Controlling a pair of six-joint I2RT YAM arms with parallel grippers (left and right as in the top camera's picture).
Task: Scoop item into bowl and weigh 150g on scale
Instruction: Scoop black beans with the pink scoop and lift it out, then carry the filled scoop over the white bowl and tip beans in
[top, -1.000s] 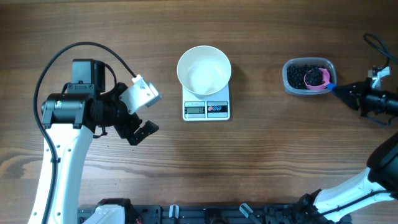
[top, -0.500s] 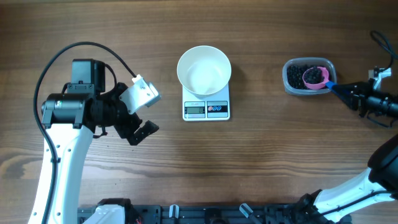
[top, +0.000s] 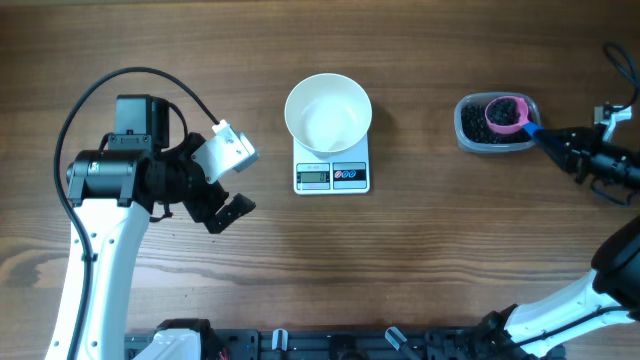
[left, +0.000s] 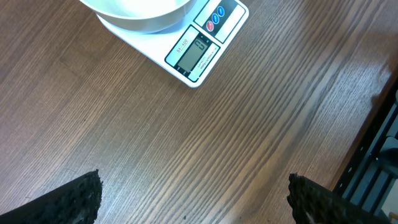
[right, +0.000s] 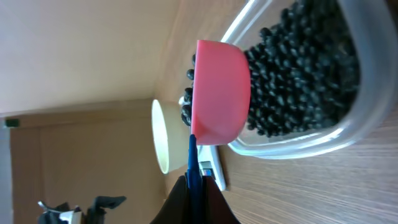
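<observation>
Shared scale (top: 332, 177) (overhead, left wrist)

White arm links (top: 95, 250), black joints (top: 100, 172), a looping black cable (top: 130, 72), black ridged pincer fingers (left: 78, 200).

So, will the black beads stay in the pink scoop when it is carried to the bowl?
Probably not all. The black beads look small, round and loose, so they likely roll easily. Some sit above the rim of the pink scoop, so a tilt or jerk may spill them.

Open counter (top: 420, 235) stretches between the tub (top: 468, 146) and the scale (top: 300, 178). The bowl (top: 328, 112) covers the scale's platform, its rim standing high. In front of the scale the counter is open too.
</observation>
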